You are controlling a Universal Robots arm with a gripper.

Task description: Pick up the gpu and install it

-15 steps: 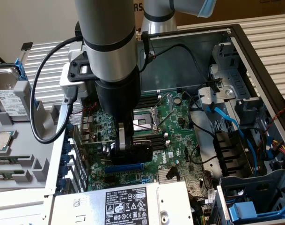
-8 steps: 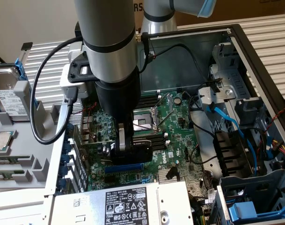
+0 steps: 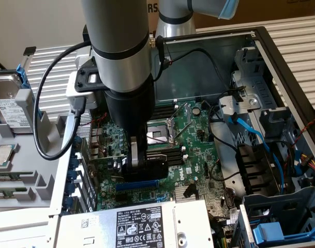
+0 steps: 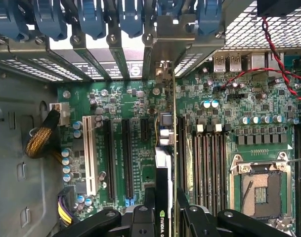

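We saw one gripper [image 4: 165, 193], its two fingers [image 4: 148, 210] closed on the one gpu [image 4: 162, 170], which stood edge-on over the single motherboard [image 4: 259, 103], near its one CPU socket [image 4: 259, 190].

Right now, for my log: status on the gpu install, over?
Gripper shut on the gpu, card on edge. At the motherboard slots, seating unclear. No obstruction seen beside card.

Daylight brightens the ribbed surface [image 3: 297, 41] in the exterior view, while the near arm [image 3: 121, 46] looms blurred and shades the motherboard [image 3: 188, 139]. The wrist view is evenly lit, with glare on the slot covers [image 4: 123, 49] and the end effector [image 4: 165, 195] and gpu [image 4: 162, 177] dark but sharp.
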